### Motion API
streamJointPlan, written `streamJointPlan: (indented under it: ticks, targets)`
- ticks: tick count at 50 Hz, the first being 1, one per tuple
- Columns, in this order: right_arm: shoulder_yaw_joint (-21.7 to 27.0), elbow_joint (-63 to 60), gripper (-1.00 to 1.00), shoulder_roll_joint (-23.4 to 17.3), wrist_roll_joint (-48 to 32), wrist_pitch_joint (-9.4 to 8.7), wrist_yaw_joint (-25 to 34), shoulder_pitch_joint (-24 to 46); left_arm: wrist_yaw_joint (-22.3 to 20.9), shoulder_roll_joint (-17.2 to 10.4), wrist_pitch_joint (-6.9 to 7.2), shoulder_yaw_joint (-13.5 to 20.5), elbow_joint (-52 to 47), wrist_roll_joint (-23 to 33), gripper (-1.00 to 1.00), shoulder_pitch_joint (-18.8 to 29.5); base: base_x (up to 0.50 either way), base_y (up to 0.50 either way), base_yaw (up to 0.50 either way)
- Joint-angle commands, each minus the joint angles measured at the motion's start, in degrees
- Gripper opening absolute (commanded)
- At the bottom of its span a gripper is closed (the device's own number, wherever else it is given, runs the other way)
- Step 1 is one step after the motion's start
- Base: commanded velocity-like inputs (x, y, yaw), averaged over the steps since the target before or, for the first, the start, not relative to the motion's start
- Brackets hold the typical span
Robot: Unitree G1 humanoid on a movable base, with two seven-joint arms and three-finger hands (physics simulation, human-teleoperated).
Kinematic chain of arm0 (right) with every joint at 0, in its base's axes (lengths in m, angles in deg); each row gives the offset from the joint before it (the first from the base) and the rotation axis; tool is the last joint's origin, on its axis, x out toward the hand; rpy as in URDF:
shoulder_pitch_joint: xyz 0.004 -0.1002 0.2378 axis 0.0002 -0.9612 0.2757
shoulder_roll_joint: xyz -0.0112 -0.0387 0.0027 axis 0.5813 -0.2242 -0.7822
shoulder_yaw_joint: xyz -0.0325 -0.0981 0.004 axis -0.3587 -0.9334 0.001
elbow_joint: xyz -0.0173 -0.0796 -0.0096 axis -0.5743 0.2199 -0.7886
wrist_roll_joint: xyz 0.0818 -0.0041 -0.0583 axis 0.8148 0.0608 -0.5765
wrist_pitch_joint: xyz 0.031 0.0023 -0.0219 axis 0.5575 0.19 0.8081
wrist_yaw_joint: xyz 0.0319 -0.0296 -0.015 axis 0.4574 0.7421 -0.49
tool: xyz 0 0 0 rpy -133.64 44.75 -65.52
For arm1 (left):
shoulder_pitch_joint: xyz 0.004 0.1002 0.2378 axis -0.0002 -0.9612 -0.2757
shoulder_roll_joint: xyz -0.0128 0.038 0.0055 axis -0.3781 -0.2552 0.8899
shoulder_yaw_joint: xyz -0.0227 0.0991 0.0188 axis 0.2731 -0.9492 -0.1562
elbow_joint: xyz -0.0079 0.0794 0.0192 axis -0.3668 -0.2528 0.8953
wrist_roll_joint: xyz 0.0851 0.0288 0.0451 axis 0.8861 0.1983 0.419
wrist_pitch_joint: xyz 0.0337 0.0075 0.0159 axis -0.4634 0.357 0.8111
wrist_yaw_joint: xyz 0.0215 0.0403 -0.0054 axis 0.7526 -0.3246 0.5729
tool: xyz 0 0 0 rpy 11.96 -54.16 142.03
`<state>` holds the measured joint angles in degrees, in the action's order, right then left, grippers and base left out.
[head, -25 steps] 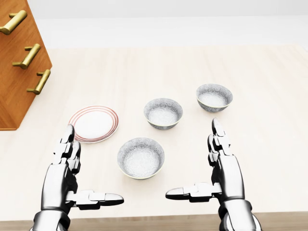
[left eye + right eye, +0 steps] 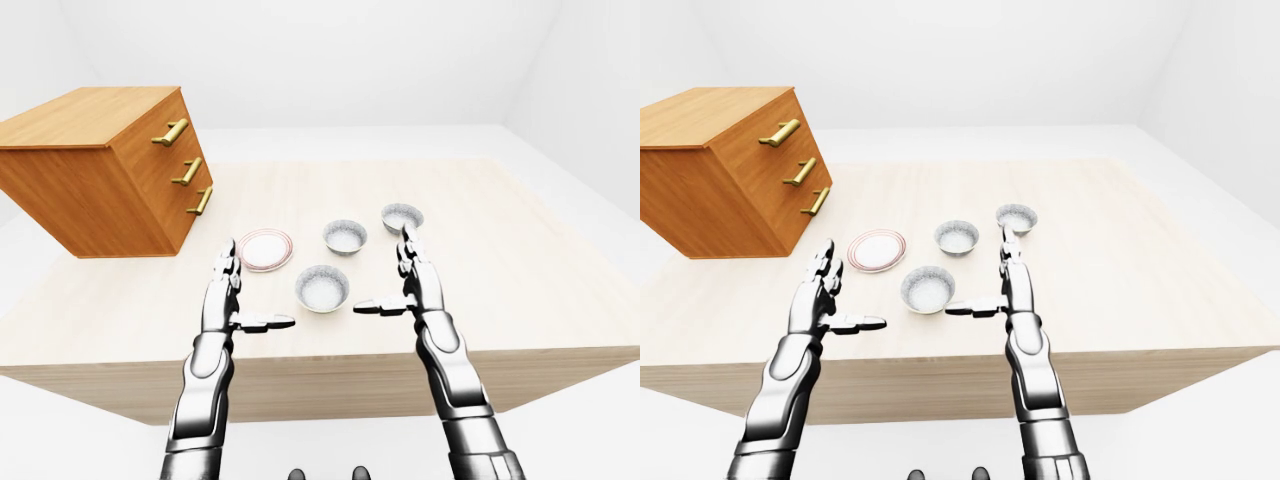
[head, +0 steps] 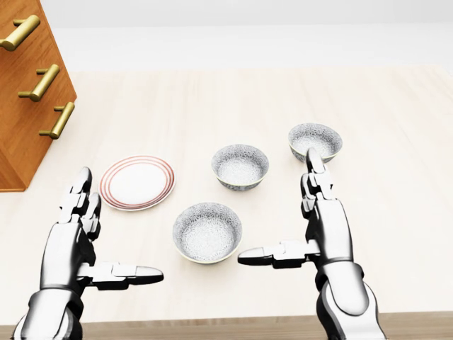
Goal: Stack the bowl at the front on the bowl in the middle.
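Three grey speckled bowls stand in a slanting row on the pale wooden table (image 3: 396, 234). The lowest bowl (image 3: 207, 231) in the head view lies between my hands. Above it is the middle bowl (image 3: 240, 166), and the third bowl (image 3: 315, 142) is at upper right. My left hand (image 3: 120, 223) is open at lower left, well apart from the lowest bowl, its thumb pointing right. On that bowl's right, my right hand (image 3: 277, 205) is open, with its thumb tip close to the rim and not touching. Its fingers reach up to just below the third bowl. Both hands hold nothing.
A white plate (image 3: 137, 182) with red rings lies left of the middle bowl. A wooden drawer cabinet (image 3: 28, 92) with brass handles stands at the table's upper left. The table's near edge (image 3: 212, 322) runs just below my hands.
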<state>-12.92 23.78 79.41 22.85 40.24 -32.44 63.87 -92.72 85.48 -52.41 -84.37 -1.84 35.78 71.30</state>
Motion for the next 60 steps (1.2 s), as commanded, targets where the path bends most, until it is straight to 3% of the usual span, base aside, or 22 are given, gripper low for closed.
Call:
streamJointPlan:
  ticks: [1, 13, 40, 60]
  targets:
    - [0.9, -3.8, 1.00, -0.4, 2.4, -0.79, -0.1, 2.8, -0.2, -2.8, 0.00, 2.5, 0.5, 0.3, 1.00, 6.8, 0.00, 0.00, 0.00]
    - [0.9, -4.6, 1.00, -0.4, 4.1, -0.79, -0.6, 2.3, -0.6, -3.1, 0.00, 2.7, -1.0, 0.9, 1.00, 7.3, 0.05, 0.00, 0.00]
    - [1.5, -6.0, 1.00, -0.7, 5.4, -0.79, -0.1, 0.9, -0.1, -2.9, 0.00, 3.1, -0.7, -0.3, 1.00, 6.9, 0.36, 0.00, 0.00]
    - [0.7, -4.2, 1.00, -1.1, 0.3, -0.79, -0.8, 1.4, -0.1, -3.1, 0.00, 3.1, -0.2, -0.4, 1.00, 7.1, 0.09, -0.04, 0.00]
